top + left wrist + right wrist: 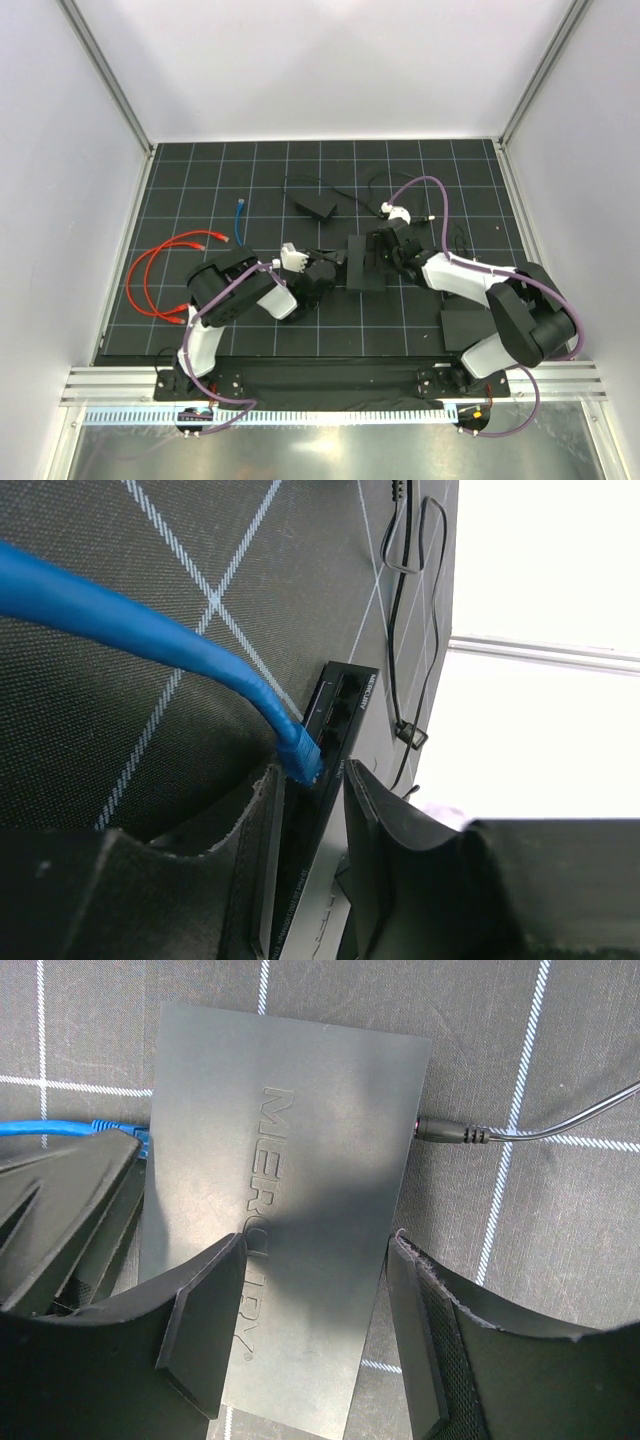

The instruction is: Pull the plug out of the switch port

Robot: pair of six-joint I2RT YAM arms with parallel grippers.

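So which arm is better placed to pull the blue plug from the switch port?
Left: the left pincer brackets the blue plug at the switch; the right pincer sits over the switch body, away from the plug.

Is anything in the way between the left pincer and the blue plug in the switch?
Nothing visible. The blue plug sits in the switch port, right between the open fingertips of the left pincer. The right pincer straddles the switch body, away from the ports.
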